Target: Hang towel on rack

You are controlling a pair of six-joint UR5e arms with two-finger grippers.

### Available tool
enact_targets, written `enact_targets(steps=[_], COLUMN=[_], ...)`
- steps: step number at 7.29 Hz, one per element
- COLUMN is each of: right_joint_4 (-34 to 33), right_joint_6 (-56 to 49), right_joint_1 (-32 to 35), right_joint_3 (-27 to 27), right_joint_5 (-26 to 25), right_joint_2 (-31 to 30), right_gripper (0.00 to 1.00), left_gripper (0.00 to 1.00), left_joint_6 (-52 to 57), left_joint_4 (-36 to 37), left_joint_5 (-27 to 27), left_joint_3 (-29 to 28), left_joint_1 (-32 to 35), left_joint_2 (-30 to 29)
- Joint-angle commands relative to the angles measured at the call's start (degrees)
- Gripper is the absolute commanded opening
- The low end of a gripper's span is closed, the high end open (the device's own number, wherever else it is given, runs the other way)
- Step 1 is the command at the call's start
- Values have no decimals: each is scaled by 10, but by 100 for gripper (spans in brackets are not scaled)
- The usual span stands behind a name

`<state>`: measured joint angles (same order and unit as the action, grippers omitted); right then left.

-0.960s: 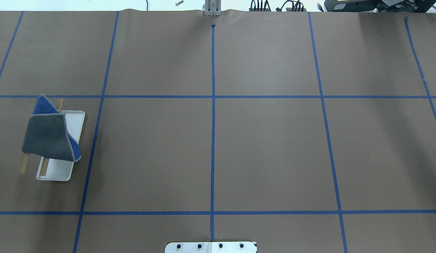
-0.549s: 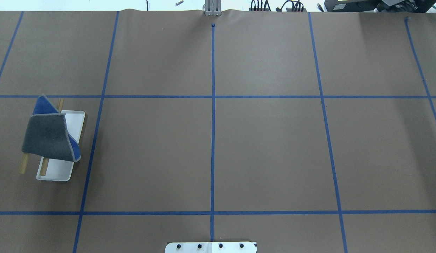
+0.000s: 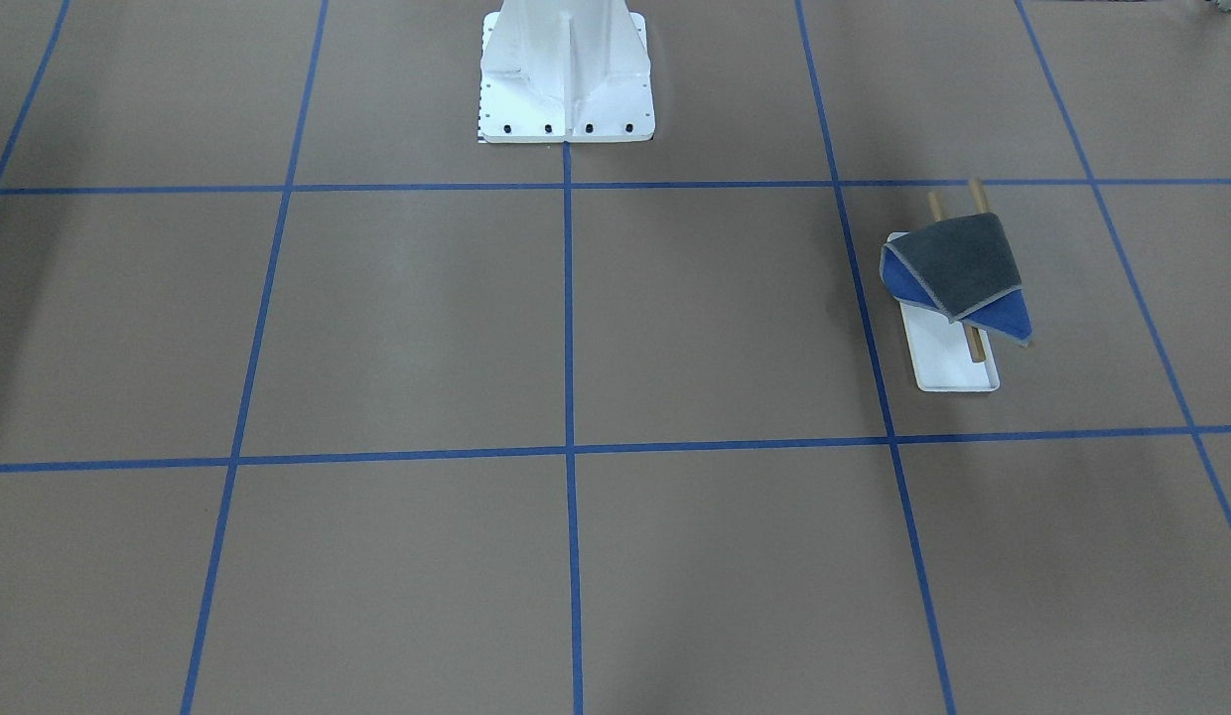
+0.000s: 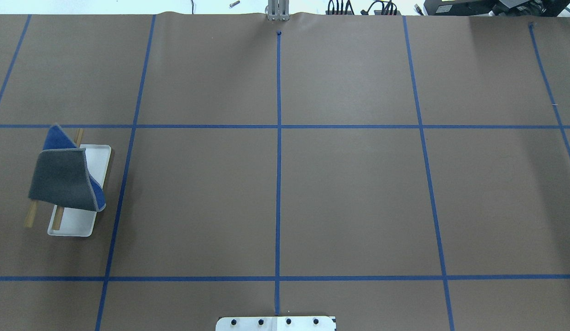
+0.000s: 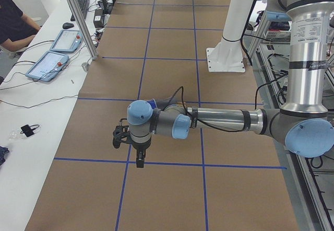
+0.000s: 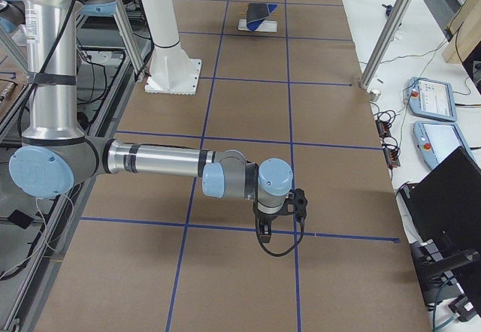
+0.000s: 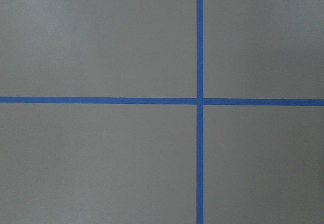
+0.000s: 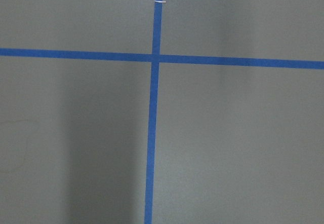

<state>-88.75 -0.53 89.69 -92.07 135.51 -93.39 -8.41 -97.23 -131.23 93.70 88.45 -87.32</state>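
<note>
The towel (image 4: pixel 62 179) hangs draped over the rack (image 4: pixel 78 224) with its dark grey side up. Royal blue shows at the far corner and along a turned flap on the side toward the table's middle, and a light grey stitched edge borders the cloth. The ends of the two tan rods (image 4: pixel 31 219) project from under the towel on both sides, above the white tray base. The rack stands on the robot's left part of the table (image 4: pixel 349 197), just beside a blue tape line (image 4: pixel 124 184). Bare brown surface lies open between it and the white pedestal (image 3: pixel 566 74). The left gripper (image 5: pixel 140 162) hangs pointing down above a tape crossing (image 7: pixel 199 101), apart from the towel. The right gripper (image 6: pixel 264 239) hangs likewise toward the opposite end, well apart from it. Whether either gripper is parted or closed cannot be told; neither holds the towel.
</note>
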Motion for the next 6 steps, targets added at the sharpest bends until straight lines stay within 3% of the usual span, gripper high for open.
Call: enact_targets(steps=[1,6], right_joint_4=[-3,-3], right_joint_6=[16,19], right_joint_1=[1,1], right_joint_3=[-20,-21], right_joint_5=[0,1], right_joint_2=[-7,-4], right_gripper=[100,100], left_gripper=[98,98], left_joint_6=[-3,-5], left_joint_4=[0,1], left_joint_5=[-2,-3], left_joint_3=[-1,-4], left_joint_1=[0,0], left_joint_2=[6,4])
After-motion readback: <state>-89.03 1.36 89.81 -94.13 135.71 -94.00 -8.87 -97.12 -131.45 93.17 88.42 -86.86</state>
